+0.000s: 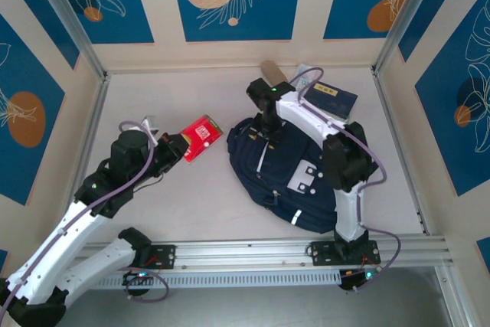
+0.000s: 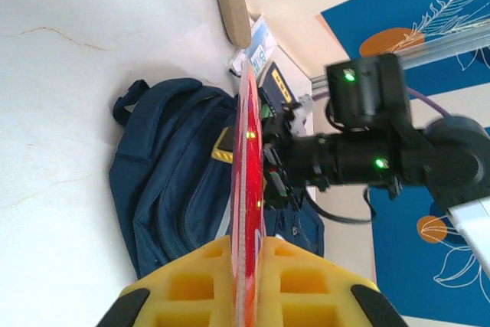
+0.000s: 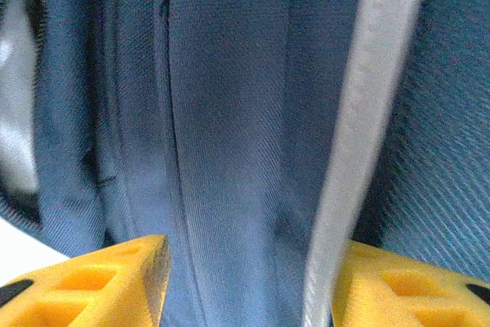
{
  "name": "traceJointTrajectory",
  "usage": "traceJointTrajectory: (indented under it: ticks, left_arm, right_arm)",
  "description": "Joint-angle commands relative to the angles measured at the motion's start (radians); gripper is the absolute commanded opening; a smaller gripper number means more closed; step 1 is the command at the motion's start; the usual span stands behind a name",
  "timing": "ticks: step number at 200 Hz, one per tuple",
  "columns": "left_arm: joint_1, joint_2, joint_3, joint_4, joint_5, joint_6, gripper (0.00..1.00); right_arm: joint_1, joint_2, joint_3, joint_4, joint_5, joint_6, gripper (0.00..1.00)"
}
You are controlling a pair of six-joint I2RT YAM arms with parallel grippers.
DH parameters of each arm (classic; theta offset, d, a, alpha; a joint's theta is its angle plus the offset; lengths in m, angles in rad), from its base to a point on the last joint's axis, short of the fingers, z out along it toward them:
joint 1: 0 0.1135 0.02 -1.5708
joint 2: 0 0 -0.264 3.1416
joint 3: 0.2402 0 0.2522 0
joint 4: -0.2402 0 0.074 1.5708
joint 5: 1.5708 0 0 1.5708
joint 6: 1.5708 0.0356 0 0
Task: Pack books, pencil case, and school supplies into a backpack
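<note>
My left gripper (image 1: 182,147) is shut on the small red book (image 1: 201,137), holding it above the table, left of the backpack (image 1: 295,178). In the left wrist view the red book (image 2: 249,189) stands edge-on between the yellow fingers (image 2: 199,281), pointing at the backpack (image 2: 176,158). My right gripper (image 1: 268,132) hangs over the backpack's upper end. Its jaws stand apart in the right wrist view, right gripper (image 3: 249,254), with navy fabric (image 3: 230,112) and a white stripe (image 3: 367,112) close below. A navy book (image 1: 333,99), the pencil case (image 1: 273,72) and the school supplies packet (image 1: 306,73) lie behind the backpack.
Metal frame posts (image 1: 76,21) and panel walls close in the table on three sides. A rail (image 1: 253,252) runs along the near edge. My right gripper's yellow fingers show at the backpack. Bare table (image 1: 191,204) lies between the arms.
</note>
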Motion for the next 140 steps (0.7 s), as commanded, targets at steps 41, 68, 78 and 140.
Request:
traceJointTrajectory:
  ticks: [41,68,78,140]
  left_arm:
    - [0.012,-0.052,0.032,-0.117,-0.082,0.050,0.00]
    - [0.014,-0.037,0.054,-0.171,-0.121,0.057,0.00]
    - [0.016,-0.025,0.061,-0.182,-0.125,0.062,0.00]
    - [0.024,0.105,0.152,-0.191,-0.050,0.191,0.00]
  right_arm:
    - [0.082,0.129,0.174,-0.198,0.112,-0.126,0.09]
    - [0.103,0.043,0.174,-0.121,0.075,-0.248,0.00]
    - [0.113,-0.007,0.160,-0.071,0.051,-0.319,0.00]
    - [0.110,-0.387,-0.086,0.193,-0.296,-0.682,0.00]
